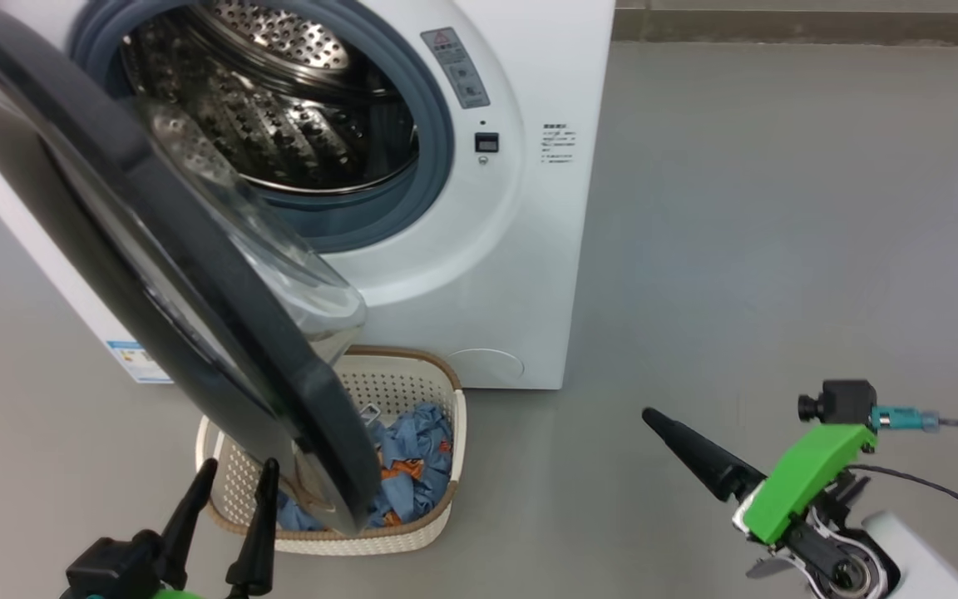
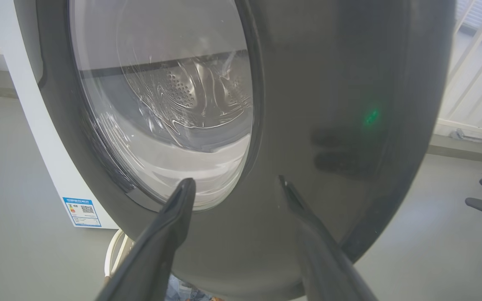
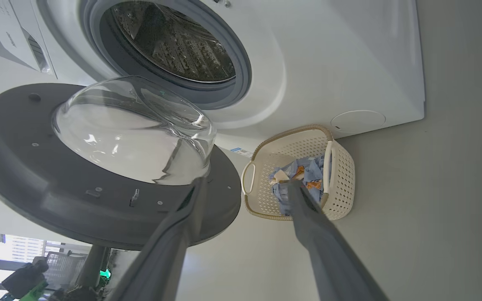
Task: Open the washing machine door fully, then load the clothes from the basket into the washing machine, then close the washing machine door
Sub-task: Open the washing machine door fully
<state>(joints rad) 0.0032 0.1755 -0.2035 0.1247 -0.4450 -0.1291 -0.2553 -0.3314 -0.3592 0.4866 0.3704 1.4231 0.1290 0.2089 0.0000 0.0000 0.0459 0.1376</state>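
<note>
The door [image 1: 213, 283] is open. It sticks out from the washer [image 1: 487, 249] on the left side, and its round glass bowl [image 1: 296, 258] faces the hole. Its bottom edge hangs over the basket [image 1: 446, 374] and hides part of it.

Inside the washer you can see the shiny drum [image 1: 279, 108] full of little holes. A grey rubber ring [image 1: 437, 150] goes around the hole.

The basket sits on the grey floor [image 1: 778, 249], right in front of the washer and very near it. The blue clothes [image 1: 412, 466] with orange bits lie in a heap in the basket.

The left gripper [image 1: 242, 470] is at the bottom left, just beside the low edge of the door. Its two fingers are spread apart and hold nothing. In the left wrist view they point at the black outside of the door, very close. I cannot tell if they touch it.

The right gripper [image 3: 247, 182] is far off to the right, over bare floor. Its fingers are spread wide too, with nothing in them. In the right wrist view they point toward the door and the basket.

A blue sticker [image 1: 138, 362] is low on the washer's left side.
</note>
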